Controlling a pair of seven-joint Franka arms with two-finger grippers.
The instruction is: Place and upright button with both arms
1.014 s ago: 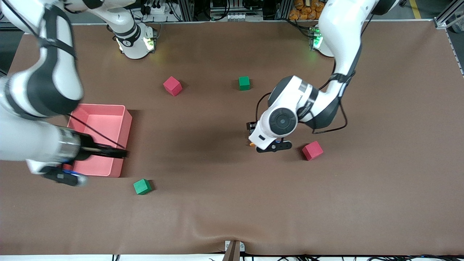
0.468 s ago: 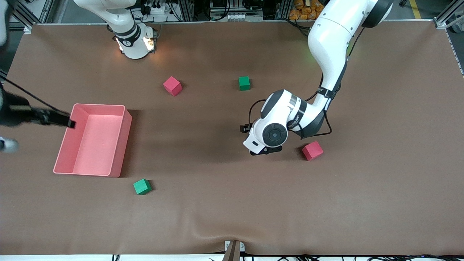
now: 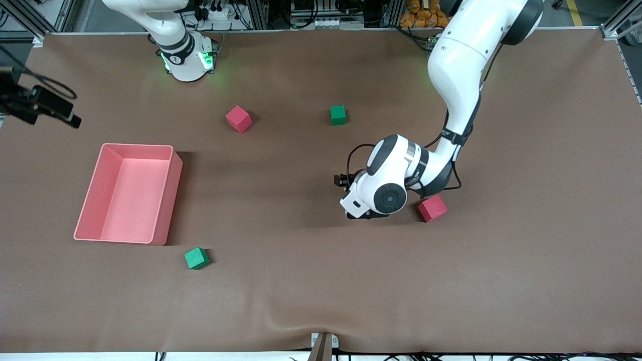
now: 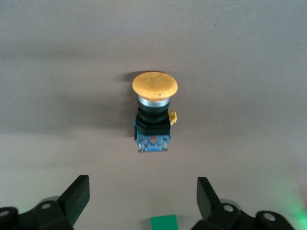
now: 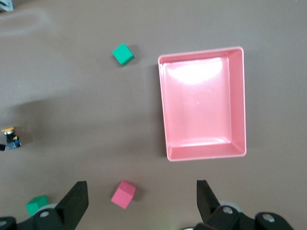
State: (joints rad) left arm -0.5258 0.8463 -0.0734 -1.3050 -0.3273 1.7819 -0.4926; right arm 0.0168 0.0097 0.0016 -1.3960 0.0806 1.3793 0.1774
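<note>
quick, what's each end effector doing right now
Left end effector: open, empty, over the button.
Right end effector: open, empty.

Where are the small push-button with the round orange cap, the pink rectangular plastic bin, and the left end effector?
push-button with round orange cap (image 4: 155, 85), left wrist view, on the cap's top.
pink rectangular plastic bin (image 3: 169, 196), front view, on its side wall.
left end effector (image 4: 143, 200), left wrist view, midway between its open fingertips.

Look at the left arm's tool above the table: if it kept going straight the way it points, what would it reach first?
Probably the button, lying on its side on the brown mat. The left tool is open, with the button centred in its line; depth is unclear.
</note>
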